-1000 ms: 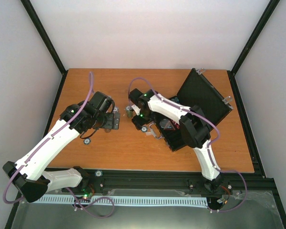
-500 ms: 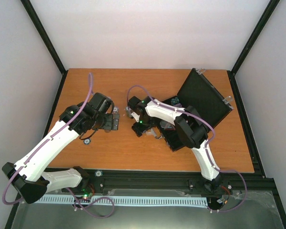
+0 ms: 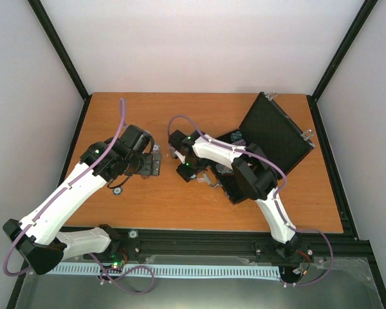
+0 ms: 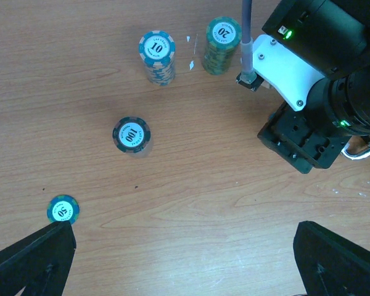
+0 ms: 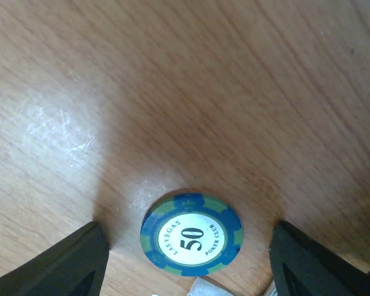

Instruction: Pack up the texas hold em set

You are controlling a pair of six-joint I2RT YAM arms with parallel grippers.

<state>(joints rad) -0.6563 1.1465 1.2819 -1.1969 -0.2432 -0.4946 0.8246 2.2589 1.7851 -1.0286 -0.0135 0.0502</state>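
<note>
The black case [image 3: 273, 132] lies open at the right, its lid tilted back and its base largely hidden under my right arm. My right gripper [image 3: 183, 170] is low over the table just left of the case. In the right wrist view its fingers [image 5: 61, 265] stand open on either side of a blue-green "50" chip [image 5: 191, 233] and do not touch it. My left gripper [image 4: 185, 271] is open over bare wood. Ahead of it stand a "10" chip stack [image 4: 156, 57], a "20" stack [image 4: 222, 37], a "100" chip [image 4: 131, 134] and a single "50" chip [image 4: 63, 209].
A small round disc [image 3: 118, 190] lies on the table under my left forearm. The black body of the right gripper [image 4: 308, 142] fills the right side of the left wrist view. Black frame rails [image 3: 64, 64] and white walls enclose the wooden table [image 3: 141, 206].
My right gripper has moved down toward the table. The left arm has not moved.
</note>
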